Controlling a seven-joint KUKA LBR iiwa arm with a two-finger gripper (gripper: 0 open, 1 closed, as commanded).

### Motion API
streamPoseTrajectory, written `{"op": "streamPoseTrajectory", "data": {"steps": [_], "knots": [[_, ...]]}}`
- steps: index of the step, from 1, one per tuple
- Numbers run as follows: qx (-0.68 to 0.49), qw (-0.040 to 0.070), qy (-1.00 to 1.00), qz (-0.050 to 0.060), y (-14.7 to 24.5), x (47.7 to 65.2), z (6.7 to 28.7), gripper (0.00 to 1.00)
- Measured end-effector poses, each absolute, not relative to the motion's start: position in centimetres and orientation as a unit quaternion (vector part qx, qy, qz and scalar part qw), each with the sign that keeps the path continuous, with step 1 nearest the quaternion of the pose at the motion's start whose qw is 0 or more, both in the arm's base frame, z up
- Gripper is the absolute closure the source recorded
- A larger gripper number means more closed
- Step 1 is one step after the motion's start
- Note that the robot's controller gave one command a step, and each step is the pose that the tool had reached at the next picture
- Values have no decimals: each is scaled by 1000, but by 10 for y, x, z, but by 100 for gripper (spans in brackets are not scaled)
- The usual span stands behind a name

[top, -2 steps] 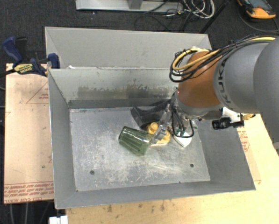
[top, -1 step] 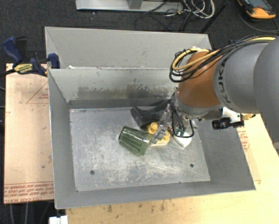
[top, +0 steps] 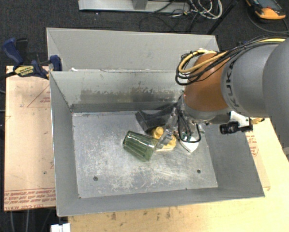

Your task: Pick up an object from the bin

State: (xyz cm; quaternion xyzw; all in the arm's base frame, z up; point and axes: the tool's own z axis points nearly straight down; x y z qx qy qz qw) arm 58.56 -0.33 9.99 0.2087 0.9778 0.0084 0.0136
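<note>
My gripper (top: 178, 126) is low in the bin, right of the middle, under the arm's orange cover. It sits over a small cluster of things. A yellow and tan object (top: 159, 134) lies right at its left side. A dark green ribbed cup (top: 139, 146) lies on its side just left of that. A black, angular piece (top: 151, 117) rests behind them, near the back wall. A white piece (top: 191, 145) pokes out below the gripper on the right. Whether the gripper touches any of these is hidden by the wrist.
The arm comes in from the right and covers the bin's right back corner. The bin's sloped grey walls rise on all sides. Bare metal floor stretches to the left and front of the cluster.
</note>
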Motion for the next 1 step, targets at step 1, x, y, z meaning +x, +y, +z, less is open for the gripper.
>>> {"op": "streamPoseTrajectory", "data": {"steps": [1], "knots": [[209,14,978,8,-3,586,100,100]]}}
